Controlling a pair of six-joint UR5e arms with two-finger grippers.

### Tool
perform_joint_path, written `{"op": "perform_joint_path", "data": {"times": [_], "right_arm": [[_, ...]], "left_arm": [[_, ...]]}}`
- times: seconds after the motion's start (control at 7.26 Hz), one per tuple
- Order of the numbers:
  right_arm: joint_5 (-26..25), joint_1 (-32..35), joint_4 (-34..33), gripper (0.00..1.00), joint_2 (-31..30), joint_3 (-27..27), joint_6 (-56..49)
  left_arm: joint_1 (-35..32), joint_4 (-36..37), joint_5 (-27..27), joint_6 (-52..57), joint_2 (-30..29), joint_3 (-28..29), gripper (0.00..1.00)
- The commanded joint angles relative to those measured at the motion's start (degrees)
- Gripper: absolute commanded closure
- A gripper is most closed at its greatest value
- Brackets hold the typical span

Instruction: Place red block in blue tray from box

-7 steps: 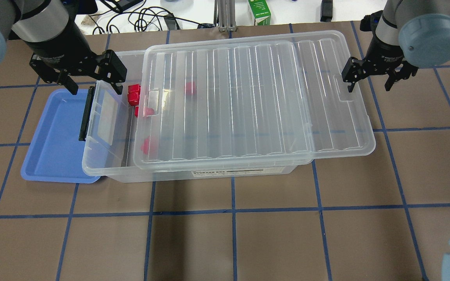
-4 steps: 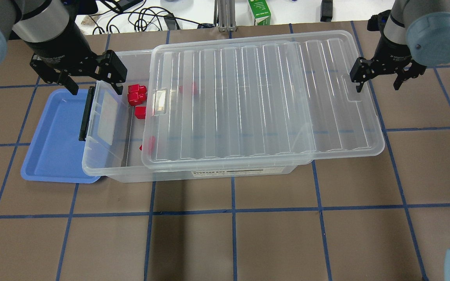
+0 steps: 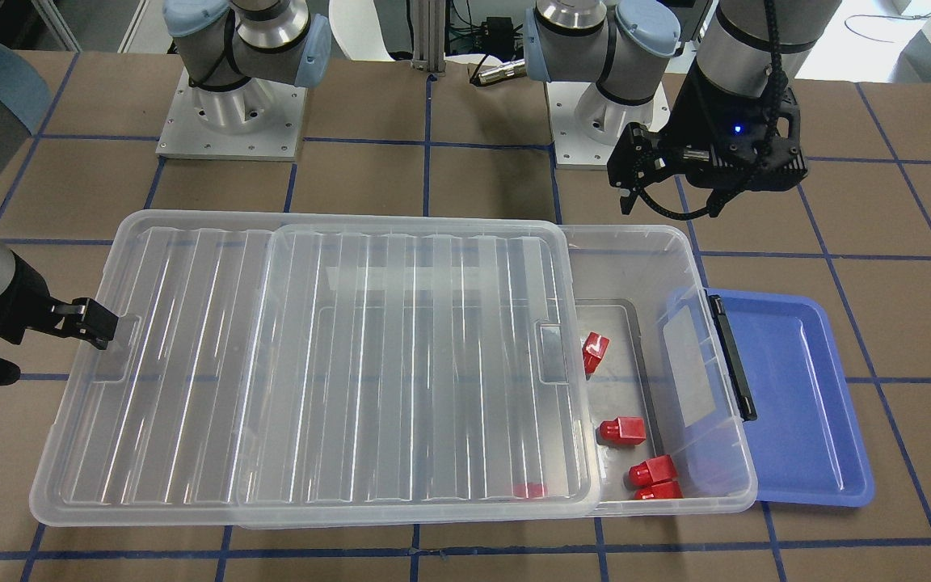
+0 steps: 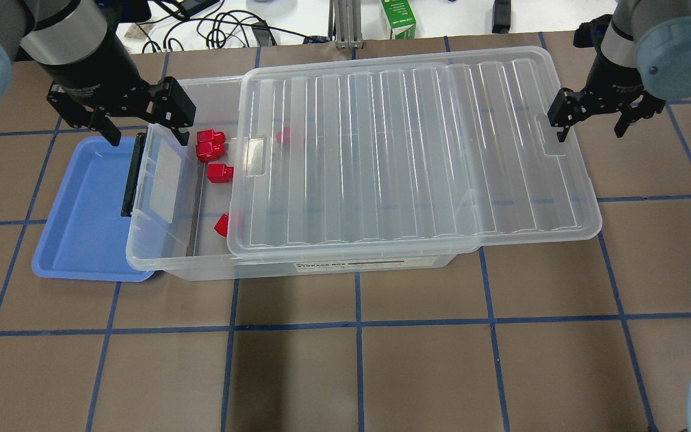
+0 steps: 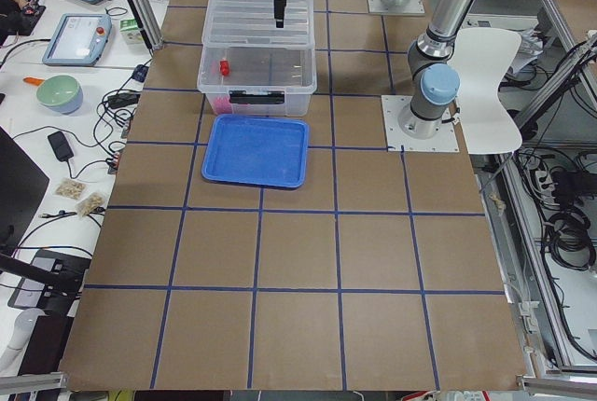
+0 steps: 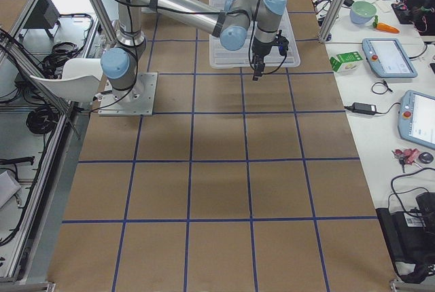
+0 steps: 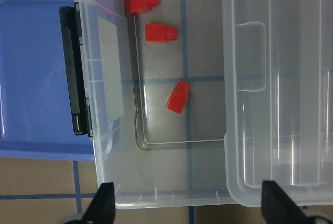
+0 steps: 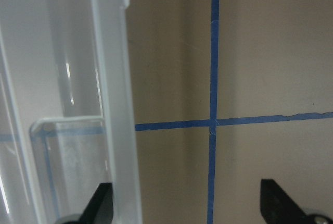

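box (image 4: 162, 257) lid (image 4: 411, 150) sits offset, red block (image 4: 219, 173) exposed inside near blue tray (image 4: 81, 204); left gripper (image 4: 143, 127) wide open, empty, above; right gripper (image 4: 591, 123) open, empty, at lid edge; next likely right slides lid further off

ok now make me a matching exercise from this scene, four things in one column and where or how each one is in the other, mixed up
Things:
1. blue tray
2. lid
3. left hand
4. right hand

Places and states:
a. open, one finger at the lid's overhanging end
b. empty, at the uncovered end of the box
c. open, above the box's uncovered end
d. sits partway off the box, overhanging on the robot's right

Pairs: 1-b, 2-d, 3-c, 4-a
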Motion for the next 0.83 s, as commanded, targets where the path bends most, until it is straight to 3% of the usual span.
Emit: {"op": "perform_joint_path", "data": {"times": [0.0,0.69], "right_arm": [[-1.5,-0.4,0.0,0.0,0.0,-0.3,-1.5],[-1.0,-2.2,0.3,0.0,-0.3,-0.3,-3.4]], "left_arm": [[0.0,0.1,0.0,0.0,-0.2,0.0,0.0],[0.0,0.1,0.0,0.0,-0.1,0.1,0.0]]}}
